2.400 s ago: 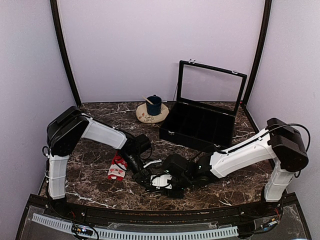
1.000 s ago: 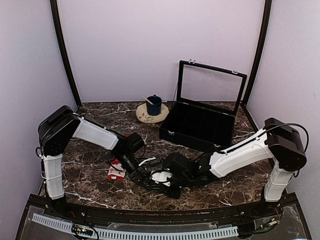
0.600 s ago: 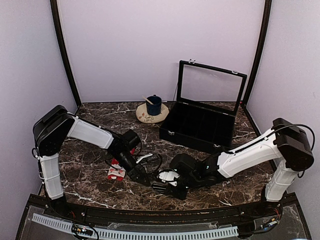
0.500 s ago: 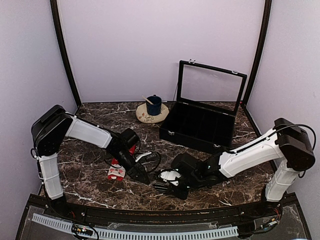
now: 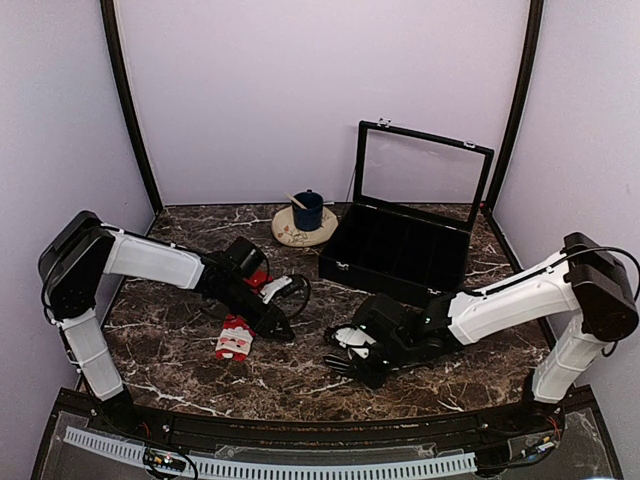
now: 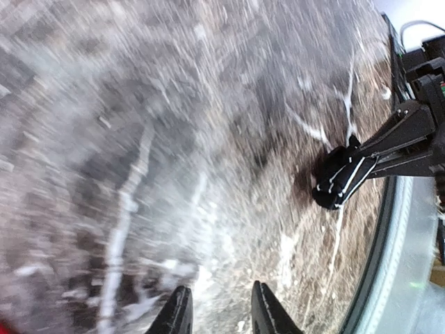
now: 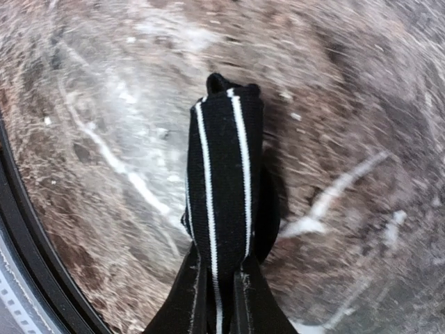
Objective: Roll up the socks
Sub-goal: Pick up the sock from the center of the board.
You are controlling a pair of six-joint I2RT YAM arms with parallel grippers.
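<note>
The red sock (image 5: pixel 236 340) with the Santa face lies flat on the marble table, partly under my left arm. My left gripper (image 5: pixel 284 329) hovers just to its right; in the left wrist view the gripper (image 6: pixel 222 316) is open and empty over bare marble. The black sock (image 7: pixel 226 177) with thin white stripes is folded into a narrow bundle and pinched in my right gripper (image 7: pixel 219 296), just above the table. In the top view the right gripper (image 5: pixel 343 366) is near the table's front middle. The black sock also shows in the left wrist view (image 6: pixel 339 181).
A black compartment case (image 5: pixel 400 258) with its clear lid raised stands at the back right. A blue cup (image 5: pixel 308 210) with a stick in it sits on a beige coaster (image 5: pixel 290 234) at the back middle. The table's front rail (image 5: pixel 300 425) runs close below both grippers.
My left gripper has let go and drawn back to the left and away from the black sock. My right gripper has moved right with the black sock held in it.
</note>
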